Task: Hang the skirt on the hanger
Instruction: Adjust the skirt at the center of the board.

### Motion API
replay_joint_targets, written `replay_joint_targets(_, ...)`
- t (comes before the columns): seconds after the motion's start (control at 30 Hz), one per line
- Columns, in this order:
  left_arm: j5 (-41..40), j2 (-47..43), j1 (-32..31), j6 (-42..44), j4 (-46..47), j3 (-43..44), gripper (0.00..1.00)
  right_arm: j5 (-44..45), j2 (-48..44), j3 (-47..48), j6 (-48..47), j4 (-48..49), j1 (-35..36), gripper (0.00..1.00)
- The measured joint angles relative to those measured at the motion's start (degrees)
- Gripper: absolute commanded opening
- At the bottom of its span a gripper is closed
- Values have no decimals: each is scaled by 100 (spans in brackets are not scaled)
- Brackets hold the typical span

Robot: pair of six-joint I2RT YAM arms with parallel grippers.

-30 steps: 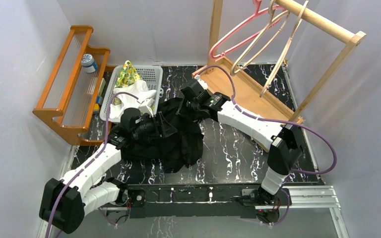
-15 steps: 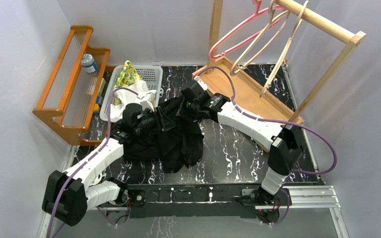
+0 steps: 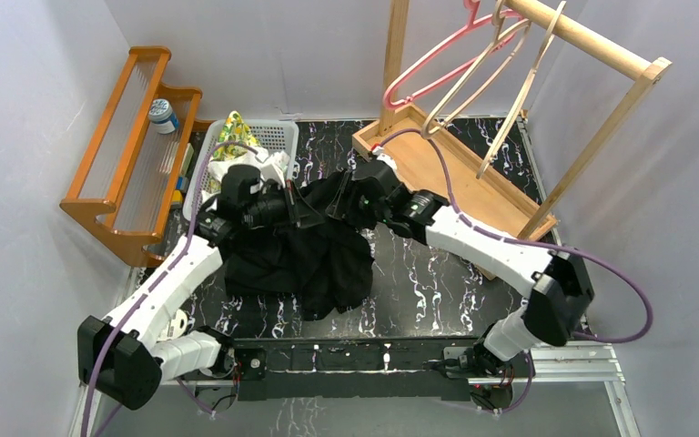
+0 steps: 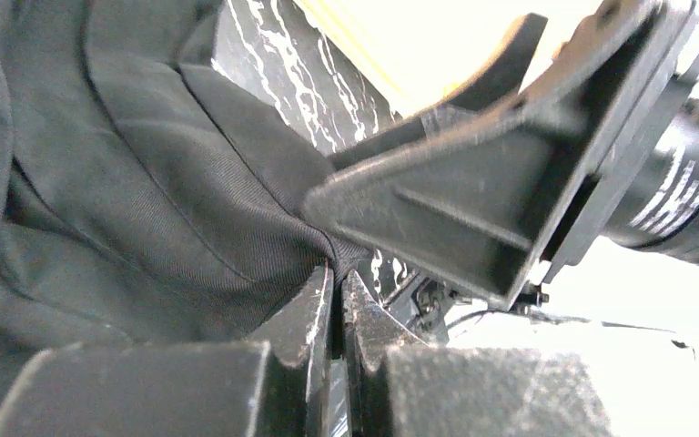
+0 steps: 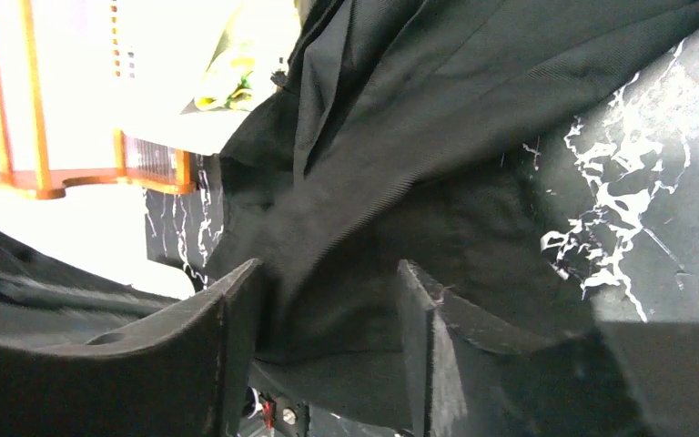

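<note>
Black skirt point(image 3: 300, 259) of woven cloth lies crumpled on the black, white-veined table point(image 3: 437, 291), left of centre. Its far edge is drawn up between your two arms.

Your left gripper point(image 3: 308, 209) reaches it from the left. In the left wrist view its fingers point(image 4: 300, 319) are pressed together, with a fold of the skirt pinched at their tips.

Your right gripper point(image 3: 353, 196) comes in from the right and sits just beside the left one. In the right wrist view its fingers point(image 5: 423, 328) stand apart; dark cloth lies across the gap between them and nothing is clamped there.

At the far right you have the tall wooden garment rack point(image 3: 455, 168), its tray base resting on the table. A pink hanger point(image 3: 391, 91) and several pale wooden hangers point(image 3: 521, 91) hang from its round rail, well apart from the skirt and bare.

At the far left a white plastic basket point(image 3: 282, 137) holds pale and yellow-green cloths, just beside the skirt's far left corner. An orange wooden shelf point(image 3: 136, 137) stands against the left wall beside the basket.
</note>
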Motion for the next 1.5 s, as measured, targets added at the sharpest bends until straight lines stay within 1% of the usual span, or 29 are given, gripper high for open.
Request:
replay_joint_targets(0.13, -573, 216, 0, 339, -1381, 1272, 0, -55, -699, -645, -260, 568, -33, 80)
replay_joint_targets(0.27, -1340, 603, 98, 601, -2599, 2625, 0, -417, -1556, -1480, -680, 1174, -31, 89)
replay_joint_targets(0.4, -1998, 885, 175, 675, -3471, 3595, 0, -852, -2240, -2177, -1091, 1698, 0, 90)
replay_joint_targets(0.53, -2516, 1071, 197, 660, -4120, 4317, 0, -1082, -2483, -2531, -1497, 2046, 70, 89)
replay_joint_targets(0.63, -2754, 1143, 203, 656, -4459, 4747, 0, -1091, -2544, -2894, -1709, 2258, 114, 85)
replay_joint_targets(0.7, -2883, 1174, 205, 673, -4634, 4955, 0, -1056, -2573, -3171, -1749, 2302, 127, 79)
replay_joint_targets(0.83, -3084, 1193, 208, 680, -4913, 5115, 0, -1060, -2555, -3556, -1764, 2424, 125, 70)
replay_joint_targets(0.93, -3139, 1202, 208, 671, -5058, 5115, 0, -1134, -2365, -3547, -1790, 2656, 125, 67)
replay_joint_targets(1.0, -3150, 1204, 208, 649, -5104, 5115, 0, -1233, -2138, -3453, -1836, 2791, 125, 62)
replay_joint_targets(1.13, -3147, 1237, 208, 542, -5123, 5200, 0, -1307, -1558, -3106, -1873, 2894, 157, 46)
replay_joint_targets(1.23, -3158, 1309, 208, 481, -5156, 5372, 0, -979, -1290, -2953, -1810, 2828, 201, 45)
replay_joint_targets(1.3, -3211, 1370, 208, 457, -5226, 5523, 0, -640, -1241, -2953, -1714, 2664, 229, 46)
replay_joint_targets(1.4, -3294, 1405, 208, 417, -5316, 5707, 0, -310, -1239, -2955, -1652, 2448, 232, 45)
replay_joint_targets(1.43, -3311, 1405, 208, 413, -5340, 5742, 0, -299, -1239, -2955, -1639, 2420, 225, 41)
replay_joint_targets(1.5, -3348, 1405, 208, 391, -5401, 5829, 0, -337, -1233, -2953, -1609, 2402, 223, 26)
